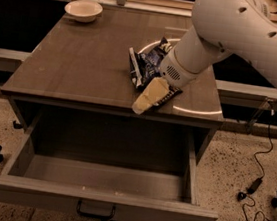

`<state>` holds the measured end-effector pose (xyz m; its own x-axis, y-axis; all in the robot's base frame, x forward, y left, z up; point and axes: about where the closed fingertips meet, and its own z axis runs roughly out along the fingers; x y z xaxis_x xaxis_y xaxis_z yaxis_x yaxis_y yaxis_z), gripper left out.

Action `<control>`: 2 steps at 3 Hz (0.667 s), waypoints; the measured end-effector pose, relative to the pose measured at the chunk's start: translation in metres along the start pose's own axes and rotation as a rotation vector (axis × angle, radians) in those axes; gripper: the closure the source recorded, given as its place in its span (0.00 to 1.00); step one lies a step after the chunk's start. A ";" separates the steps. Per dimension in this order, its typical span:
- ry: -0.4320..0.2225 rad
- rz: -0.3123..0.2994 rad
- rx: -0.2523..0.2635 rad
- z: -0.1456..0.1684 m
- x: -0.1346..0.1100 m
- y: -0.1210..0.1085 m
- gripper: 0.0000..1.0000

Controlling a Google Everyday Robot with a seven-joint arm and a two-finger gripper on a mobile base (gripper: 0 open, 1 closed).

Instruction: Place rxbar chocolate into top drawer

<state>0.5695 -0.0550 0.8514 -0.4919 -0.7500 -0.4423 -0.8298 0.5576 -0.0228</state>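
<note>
My gripper (pixel 151 97) is at the front edge of the table top, right of centre, with its cream fingers (pixel 148 97) pointing down and to the left. It is open by the rxbar chocolate (pixel 167 95), a flat black wrapper that shows as a dark strip beside the fingers, low over the table. The top drawer (pixel 97 206) is pulled wide open below the table, its inside bare, with the dark pull handle (pixel 95 211) on its front panel. The gripper is above the drawer's back right part.
A puffy blue-and-white chip bag (pixel 145 65) lies on the table (pixel 73 64) just behind the gripper. A white bowl (pixel 83 10) stands at the back left corner. Cables (pixel 259 162) lie on the floor to the right.
</note>
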 end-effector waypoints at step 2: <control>-0.004 0.045 -0.005 0.024 0.005 -0.016 0.25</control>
<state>0.5870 -0.0591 0.8286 -0.5279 -0.7224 -0.4466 -0.8080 0.5892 0.0021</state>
